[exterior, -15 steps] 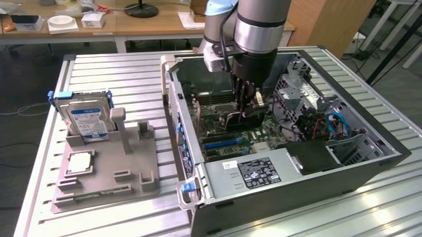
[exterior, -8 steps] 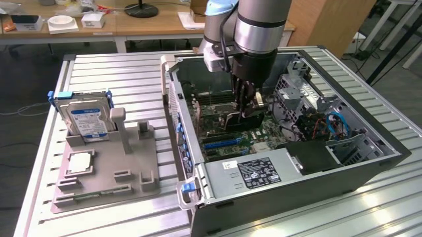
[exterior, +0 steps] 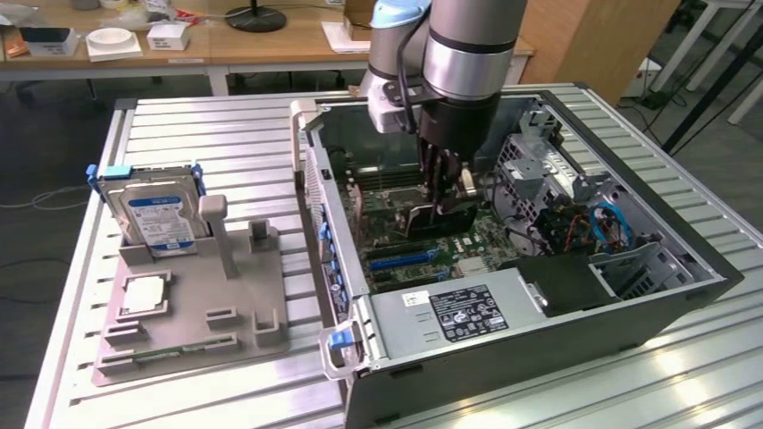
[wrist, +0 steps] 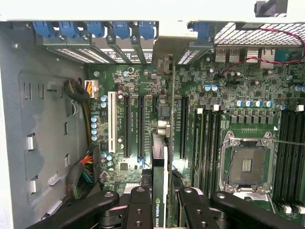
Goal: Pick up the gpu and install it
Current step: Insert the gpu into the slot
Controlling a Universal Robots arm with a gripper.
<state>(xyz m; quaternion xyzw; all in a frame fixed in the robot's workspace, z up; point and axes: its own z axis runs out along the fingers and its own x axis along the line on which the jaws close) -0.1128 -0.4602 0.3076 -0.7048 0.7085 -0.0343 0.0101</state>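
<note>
1. One grey holder tray (exterior: 191, 335) sits at the exterior view's left on the slatted metal table (exterior: 214, 125). A hard drive (exterior: 159, 219) with a blue label stands upright at its far end. A square silvery chip (exterior: 143, 295) lies flat nearer, and a narrow memory stick (exterior: 161, 356) lies along the near edge.
2. Just beside the tray, toward the exterior view's right, the open computer case (exterior: 537, 366) lies on its side with the motherboard (exterior: 477, 250) facing up and a labelled power supply (exterior: 459, 313) at its near end.
3. The arm hangs straight down into the case. The gripper (exterior: 444, 198) pinches the gpu (wrist: 161, 167), its black fingers (wrist: 140, 202) pressed on the card's two faces.
4. The gpu stands on edge, low over the motherboard. It is in line with the long expansion slots (wrist: 140, 126), and its bracket end points toward the blue latches (wrist: 95, 28) at the case wall. Whether it is seated in a slot I cannot tell.
5. Furthest toward the exterior view's right, a blue cable (exterior: 610, 223) loops beside the drive bay.
</note>
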